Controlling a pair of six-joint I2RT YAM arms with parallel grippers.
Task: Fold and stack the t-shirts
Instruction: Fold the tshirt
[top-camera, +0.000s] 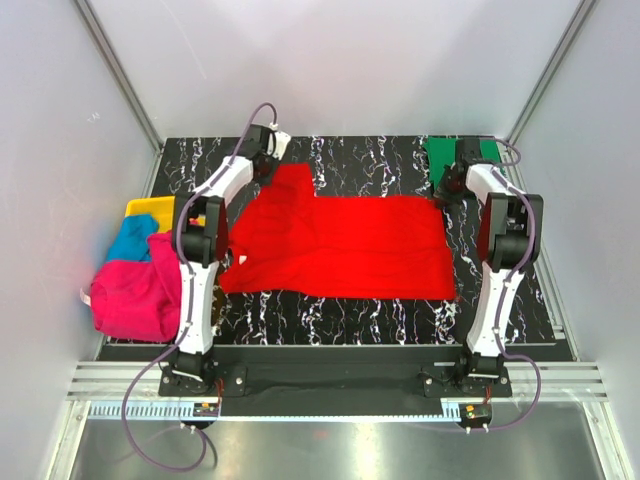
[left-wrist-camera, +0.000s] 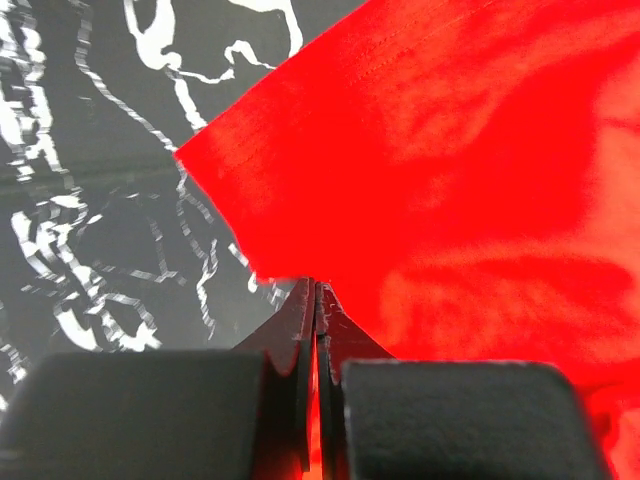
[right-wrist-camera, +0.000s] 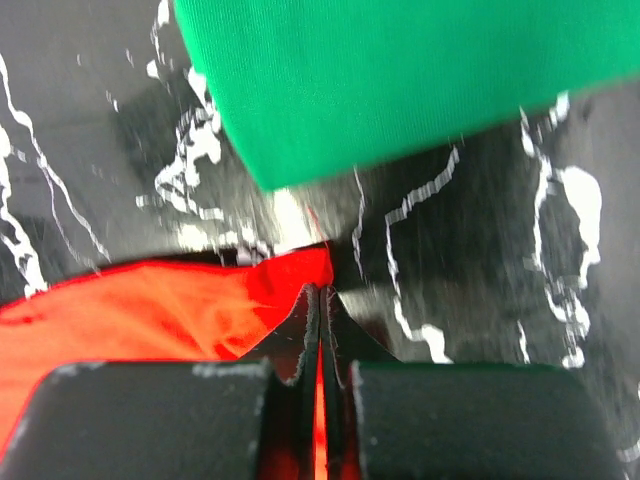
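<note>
You had the red t-shirt (top-camera: 340, 245) spread flat over the middle of the black marbled table (top-camera: 380, 315). Its long side ran from 9 to 3 o'clock, and one sleeve reached out toward 11 o'clock. Your left gripper (left-wrist-camera: 317, 292) was at that sleeve. Its fingers were pressed together with a strip of red cloth caught between them, close to the hemmed edge, and bare table lay just beyond at 10 o'clock in the wrist view.

Your right gripper (right-wrist-camera: 320, 292) was at the shirt's far corner, toward 2 o'clock on the table. Its fingers were likewise closed tight, pinching the tip of the red fabric.

The green t-shirt (right-wrist-camera: 400, 80) lay flat at the far corner of the table, at 1 o'clock. Its near edge was just past the pinched red corner, with a strip of table showing between the two.

At 8 o'clock you had the pink t-shirt (top-camera: 135, 295) bunched in a heap at the table's left edge, beside the left arm. The turquoise t-shirt (top-camera: 130, 240) was crumpled against its far side at 9 o'clock. The yellow tray (top-camera: 150, 207) showed from under the turquoise cloth at 10 o'clock.
</note>
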